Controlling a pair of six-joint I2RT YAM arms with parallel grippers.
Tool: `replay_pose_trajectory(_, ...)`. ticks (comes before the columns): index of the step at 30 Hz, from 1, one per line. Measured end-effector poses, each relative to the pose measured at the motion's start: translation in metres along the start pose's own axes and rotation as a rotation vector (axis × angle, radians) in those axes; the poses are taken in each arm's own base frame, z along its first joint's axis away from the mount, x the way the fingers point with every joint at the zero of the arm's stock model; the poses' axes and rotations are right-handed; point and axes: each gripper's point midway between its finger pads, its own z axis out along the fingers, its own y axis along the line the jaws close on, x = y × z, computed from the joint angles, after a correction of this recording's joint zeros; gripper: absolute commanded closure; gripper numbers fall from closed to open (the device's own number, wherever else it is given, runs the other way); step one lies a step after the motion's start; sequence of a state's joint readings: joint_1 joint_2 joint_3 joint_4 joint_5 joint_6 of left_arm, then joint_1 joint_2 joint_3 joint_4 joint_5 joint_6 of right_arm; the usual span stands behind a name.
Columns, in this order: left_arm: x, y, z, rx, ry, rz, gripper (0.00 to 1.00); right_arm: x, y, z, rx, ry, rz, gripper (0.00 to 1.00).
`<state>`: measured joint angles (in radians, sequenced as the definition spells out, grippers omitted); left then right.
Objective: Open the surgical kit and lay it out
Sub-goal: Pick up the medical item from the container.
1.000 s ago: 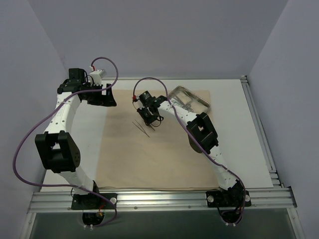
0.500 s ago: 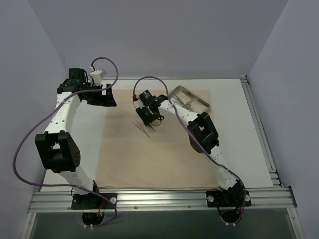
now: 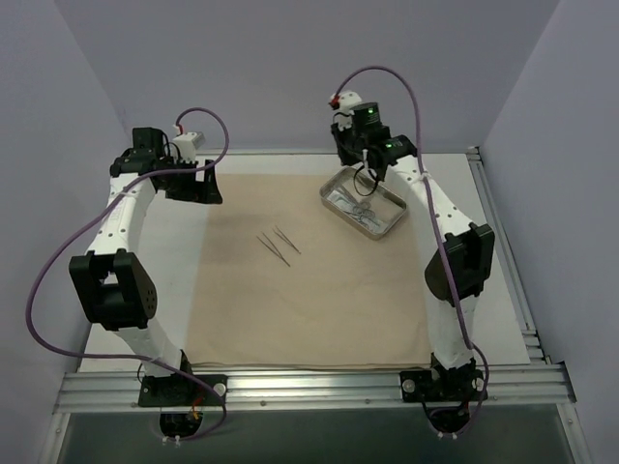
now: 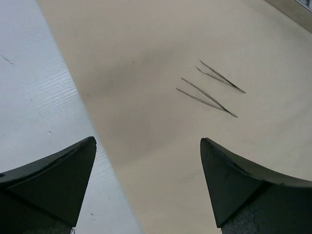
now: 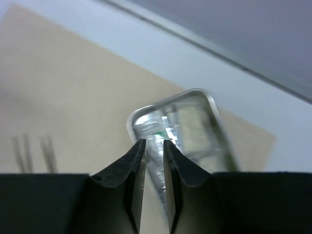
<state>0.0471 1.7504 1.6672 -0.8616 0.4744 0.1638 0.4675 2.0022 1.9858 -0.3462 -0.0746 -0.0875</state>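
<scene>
- Hovering over the steel tray (image 3: 392,220), the right gripper (image 3: 366,178) has its jaws down to a narrow slit with nothing between them.
- Through that slit in the right wrist view (image 5: 152,142), the tray (image 5: 213,109) lies straight ahead of the fingertips, and a clear packet with a green mark (image 5: 157,132) lies in it; the rest of its contents are too blurred to sort out.
- The left gripper (image 3: 205,184) has its jaws spread wide and holds nothing (image 4: 147,140).
- Below the left jaws, the edge of the beige cloth (image 4: 146,73) meets the white table (image 4: 34,97).
- Ahead of the left jaws, towards the right finger, two tweezers (image 4: 207,97) (image 4: 222,77) lie side by side on the cloth, apart from each other.
- From the right jaws the tweezers (image 3: 274,249) lie well off to the left on the flat cloth (image 3: 309,300).
- The tray sits on the cloth's far right corner.
</scene>
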Motion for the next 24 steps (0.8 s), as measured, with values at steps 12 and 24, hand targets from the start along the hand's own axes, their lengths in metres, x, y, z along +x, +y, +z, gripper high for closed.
replay_pose_trajectory(12, 0.003, 0.017, 0.021, -0.026, 0.054, -0.018, 0.04, 0.117, -0.132, 0.090, 0.218, 0.234, 0.056, 0.84)
replay_pose_trajectory(24, 0.012, 0.028, 0.040, -0.031, 0.108, -0.044, 0.04, 0.128, -0.132, 0.110, 0.194, 0.226, 0.045, 0.82)
